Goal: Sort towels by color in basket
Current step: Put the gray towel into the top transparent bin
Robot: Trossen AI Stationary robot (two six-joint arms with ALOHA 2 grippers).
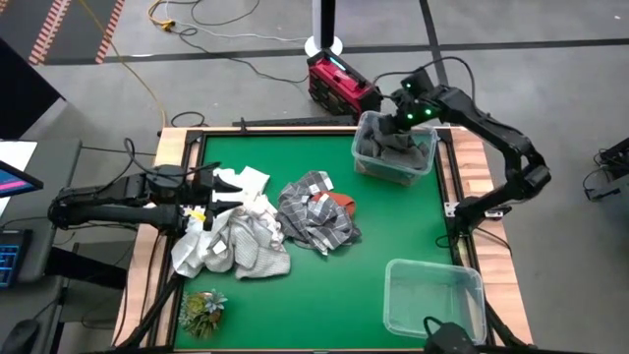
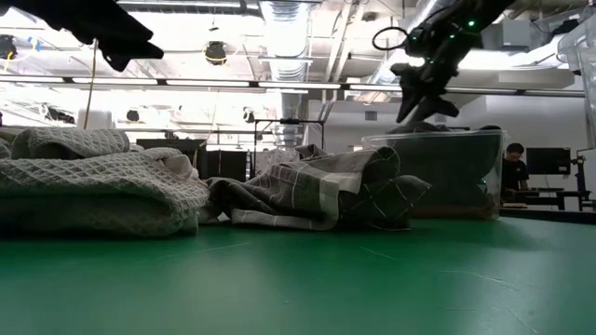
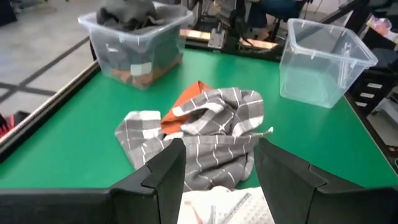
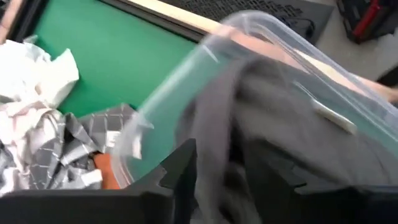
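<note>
Presently the right tool [image 1: 401, 116] is seen above the far clear bin [image 1: 423, 169], jaws parted, holding nothing; a dark grey towel [image 1: 383, 146] lies inside. The left tool [image 1: 218, 192], open and empty, hovers over white towels [image 1: 231, 246] on the bench [image 1: 393, 226], beside the grey-checked towel [image 1: 314, 211] and the rust-orange towel [image 3: 186, 99].

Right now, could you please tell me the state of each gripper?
Left gripper: jaws open, holding nothing.
Right gripper: over the bin, jaws open, holding nothing.

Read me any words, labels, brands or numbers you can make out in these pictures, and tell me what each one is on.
None can be read.
White label on the bin holding dark towels: too small to read.
Small tag on the dark grey towel in that bin: blurred.
Empty clear bin, green table: no text visible.
</note>
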